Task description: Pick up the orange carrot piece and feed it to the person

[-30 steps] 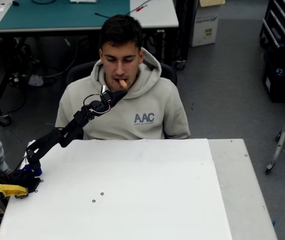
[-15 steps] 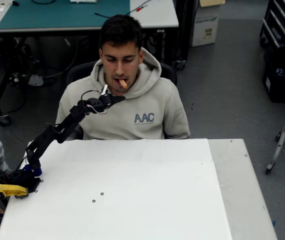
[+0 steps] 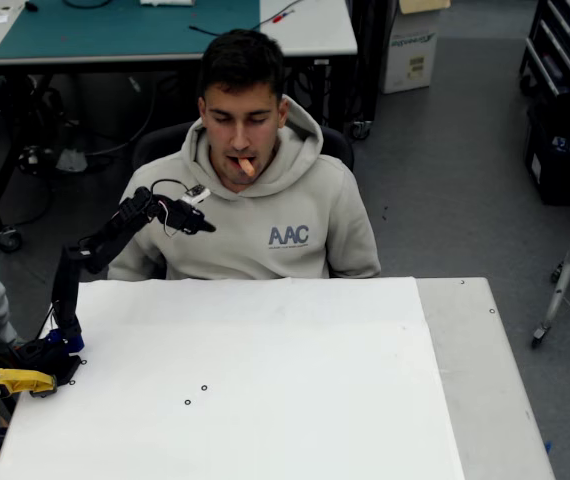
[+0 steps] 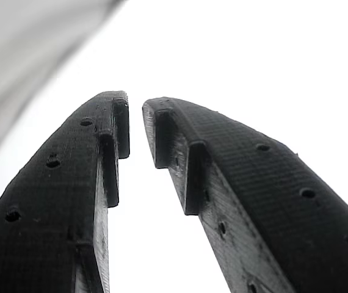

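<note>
The orange carrot piece (image 3: 247,166) is held in the mouth of the person (image 3: 255,200), who is seated behind the white worktop (image 3: 265,380). The letters "AAC" (image 3: 288,236) are printed on the chest of the light hoodie. The black end effector (image 3: 203,226) is seen in the air by the person's shoulder, apart from the carrot. In the wrist view, its fingers (image 4: 223,183) are nearly together, a thin gap is left at the tips, and nothing is held.
</note>
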